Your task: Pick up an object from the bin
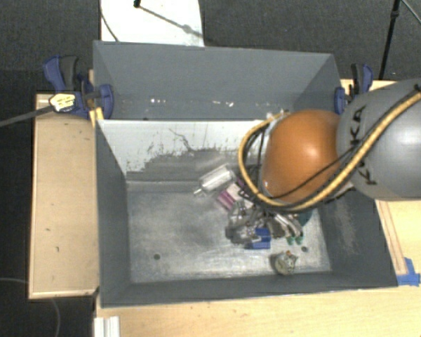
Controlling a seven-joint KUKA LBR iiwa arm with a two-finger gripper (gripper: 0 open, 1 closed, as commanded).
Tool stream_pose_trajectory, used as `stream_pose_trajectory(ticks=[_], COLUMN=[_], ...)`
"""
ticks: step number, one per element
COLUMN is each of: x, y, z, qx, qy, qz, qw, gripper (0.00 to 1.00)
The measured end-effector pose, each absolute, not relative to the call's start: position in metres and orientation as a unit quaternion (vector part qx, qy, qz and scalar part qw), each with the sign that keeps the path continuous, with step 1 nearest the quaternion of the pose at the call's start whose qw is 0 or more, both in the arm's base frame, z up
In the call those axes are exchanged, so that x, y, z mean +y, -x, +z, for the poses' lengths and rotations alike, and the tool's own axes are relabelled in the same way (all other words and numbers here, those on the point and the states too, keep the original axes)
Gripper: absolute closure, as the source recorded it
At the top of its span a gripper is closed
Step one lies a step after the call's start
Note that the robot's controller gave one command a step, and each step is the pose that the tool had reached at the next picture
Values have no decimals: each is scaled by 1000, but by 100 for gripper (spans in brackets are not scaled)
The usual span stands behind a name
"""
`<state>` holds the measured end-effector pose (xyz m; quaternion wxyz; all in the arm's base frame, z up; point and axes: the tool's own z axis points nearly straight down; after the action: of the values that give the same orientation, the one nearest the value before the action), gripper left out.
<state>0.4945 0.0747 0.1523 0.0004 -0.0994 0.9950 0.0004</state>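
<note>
**A:** How far along is the pick?

**B:** About midway, I'd judge. The arm (396, 153) reaches in from the right, and its gripper (244, 225) sits low in the bin (161, 230), down at a small heap (268, 232) right of the middle of the floor.

**A:** Does it have hold of anything?

**B:** I cannot tell. The orange cover (298, 149) on the wrist hangs over that spot, and the gripper's tip blends into the clutter. I can't read whether it is open or closed, and nothing shows plainly in its grasp.

**A:** What lies nearest to it?

**B:** A blue piece (259, 241) is just beside it, toward the front wall. A purple-pink piece (226, 199) is just behind it. A pale silver cylinder (215, 180) lies a little farther back, toward the rear wall. A round greyish thing (285, 262) sits apart from the heap, close to the front wall.

**A:** So which one is it after?

**B:** Something in that heap, most likely the blue piece or whatever is touching it. I can't narrow it further.

**A:** What's done, then, and what's left?

**B:** The approach and descent look done, since the gripper is at the level of the things. Everything I can see appears to rest on the bin floor, so no lift shows yet. What's left is a sure grip on one thing, then raising it clear of the heap and the bin walls.
</note>
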Motion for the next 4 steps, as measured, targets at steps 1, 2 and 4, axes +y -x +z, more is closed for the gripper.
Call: stream_pose_trajectory(ticks=[1, 2, 4], x=[55, 55, -1], y=[-529, -528, -541], z=[179, 179, 85], qx=[926, 927, 810], qy=[377, 375, 587], qz=[0, 0, 1], qw=[3, 1, -1], gripper=[100, 0, 100])
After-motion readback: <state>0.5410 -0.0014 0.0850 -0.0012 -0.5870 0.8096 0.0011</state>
